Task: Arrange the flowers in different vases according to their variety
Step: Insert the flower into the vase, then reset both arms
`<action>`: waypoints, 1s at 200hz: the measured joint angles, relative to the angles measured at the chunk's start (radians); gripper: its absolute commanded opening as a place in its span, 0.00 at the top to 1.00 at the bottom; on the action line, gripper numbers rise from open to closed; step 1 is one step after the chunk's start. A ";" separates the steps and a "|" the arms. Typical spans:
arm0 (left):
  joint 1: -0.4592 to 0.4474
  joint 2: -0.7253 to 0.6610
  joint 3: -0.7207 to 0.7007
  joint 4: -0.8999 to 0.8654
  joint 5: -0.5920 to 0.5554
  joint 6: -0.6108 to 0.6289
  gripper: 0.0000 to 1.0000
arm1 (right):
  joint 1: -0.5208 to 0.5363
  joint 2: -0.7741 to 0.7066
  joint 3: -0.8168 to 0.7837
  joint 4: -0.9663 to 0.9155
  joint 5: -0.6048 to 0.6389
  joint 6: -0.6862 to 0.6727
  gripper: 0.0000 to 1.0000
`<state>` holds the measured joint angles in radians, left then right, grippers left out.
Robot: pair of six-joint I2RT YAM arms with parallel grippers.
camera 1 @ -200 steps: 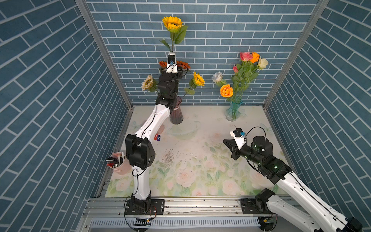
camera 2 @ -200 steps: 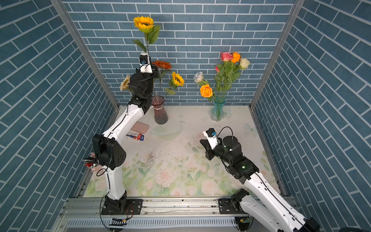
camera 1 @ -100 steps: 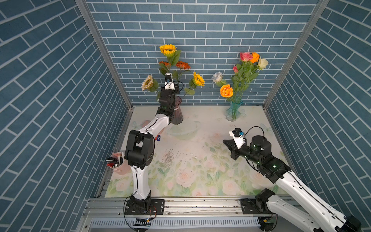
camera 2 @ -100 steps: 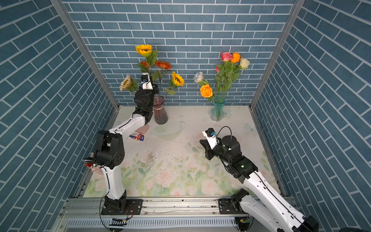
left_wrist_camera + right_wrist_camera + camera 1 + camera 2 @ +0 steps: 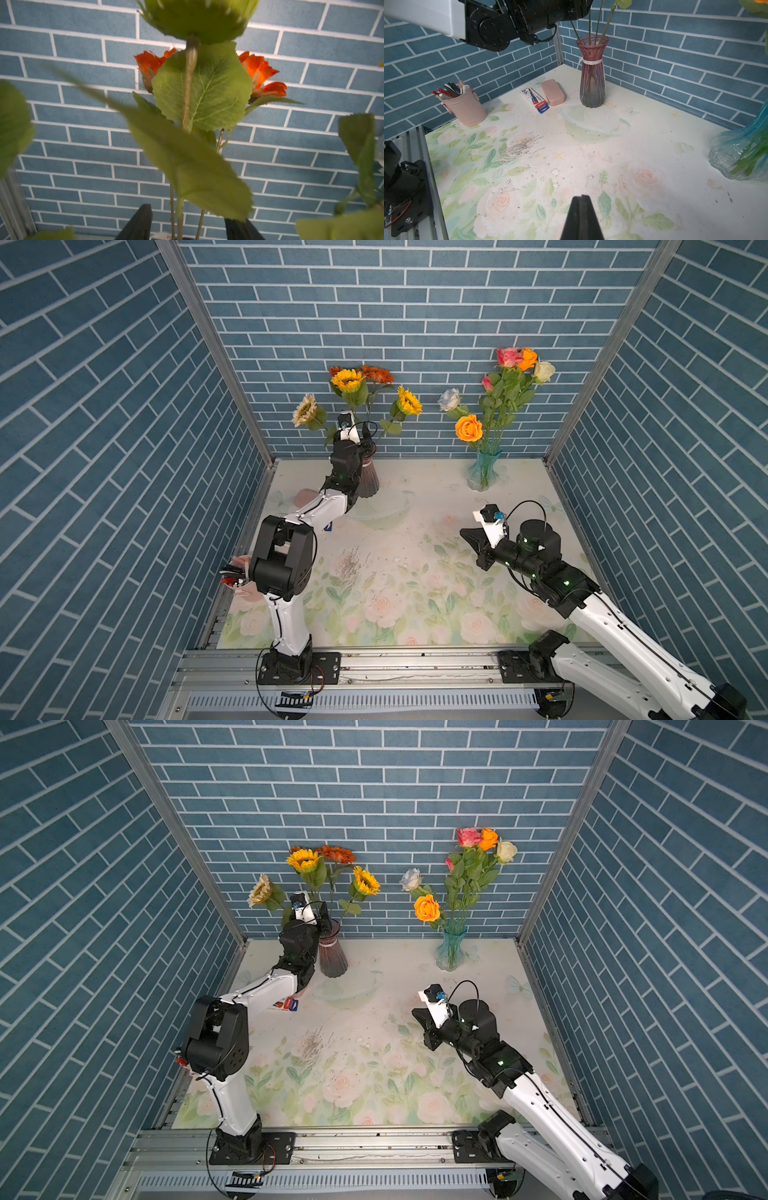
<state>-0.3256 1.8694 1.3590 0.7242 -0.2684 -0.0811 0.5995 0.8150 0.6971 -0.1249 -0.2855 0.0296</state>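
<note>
- Sunflower stems (image 5: 188, 87) rise straight up between the fingers of the left gripper (image 5: 188, 218). Its jaws stand well apart and neither finger presses a stem, so it holds nothing.
- Just under those fingertips stands the plum vase (image 5: 591, 83), upright, with every sunflower stem in its mouth. Stems and vase share one vertical axis.
- Above the fingers comes a broad leaf (image 5: 203, 89), then the green underside of the yellow sunflower head (image 5: 197, 18). Two orange heads (image 5: 259, 70) lie beyond it, against the brick wall.
- The next move is probably a withdrawal. With stems in the gap, the gripper should back out towards its own arm; a sideways move could snag a stem or leaf and tip the vase.
- Off to this gripper's right, well apart, the aqua vase (image 5: 482, 472) holds the roses (image 5: 468, 428).
- Farthest away, the right gripper (image 5: 581, 207) hovers over the tablecloth (image 5: 612, 145), fingers pressed together and empty. The left arm is much nearer the plum vase. No loose flower shows on the cloth, so the sorting looks finished.
</note>
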 measured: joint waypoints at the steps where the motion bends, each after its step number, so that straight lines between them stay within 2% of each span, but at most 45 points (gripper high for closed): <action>1: -0.002 -0.005 -0.006 -0.002 -0.001 -0.001 0.38 | 0.000 0.000 0.000 0.000 0.000 0.000 1.00; 61: -0.125 -0.217 -0.278 -0.066 -0.062 -0.032 0.34 | 0.000 0.002 0.000 0.005 -0.027 0.000 1.00; 97: -0.241 -0.359 -0.420 -0.143 -0.150 -0.043 0.34 | 0.000 0.006 0.000 0.005 -0.036 0.000 1.00; 113: -0.272 -0.458 -0.501 -0.179 -0.202 -0.060 0.30 | 0.000 0.011 0.000 0.004 -0.021 0.000 1.00; 138: -0.268 -0.685 -0.622 -0.253 -0.346 -0.100 0.16 | 0.000 0.029 -0.006 0.003 0.068 0.010 1.00; 163: -0.231 -0.873 -0.647 -0.362 -0.515 -0.138 0.08 | -0.008 0.051 -0.029 0.005 0.200 0.027 1.00; 200: -0.156 -0.975 -0.708 -0.501 -0.727 -0.198 0.04 | -0.043 0.054 -0.114 0.059 0.427 0.026 1.00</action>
<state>-0.4816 0.8940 0.6514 0.2234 -0.9958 -0.2787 0.5560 0.8692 0.5835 -0.0658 0.1417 0.0559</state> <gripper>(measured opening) 0.954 0.035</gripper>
